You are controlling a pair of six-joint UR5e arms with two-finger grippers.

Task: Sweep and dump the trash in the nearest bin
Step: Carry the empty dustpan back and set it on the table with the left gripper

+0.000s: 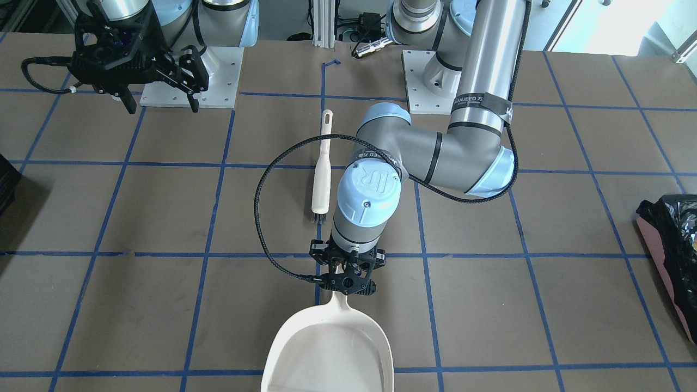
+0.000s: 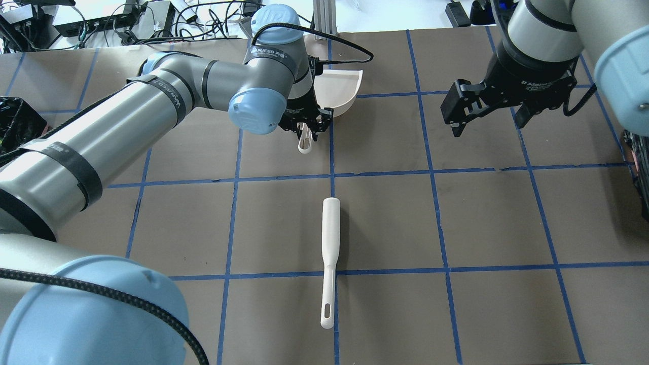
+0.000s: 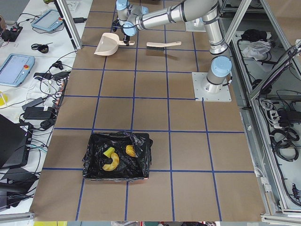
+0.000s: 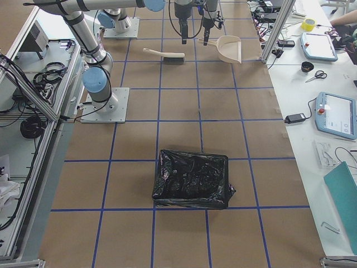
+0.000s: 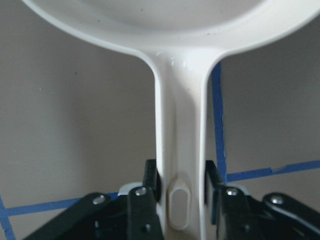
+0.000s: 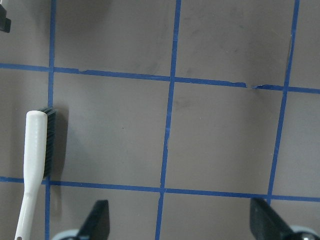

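Clamping the dustpan (image 1: 326,348) handle near the worktop (image 1: 490,218) far edge, the left gripper (image 5: 182,180) jaws pinch it; right gripper (image 1: 162,106) jaws spread.

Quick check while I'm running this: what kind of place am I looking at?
Most likely a robotics lab test cell: a paper-covered table gridded with blue tape, a robot arm bolted to a metal base plate, and a teach pendant on the side bench.
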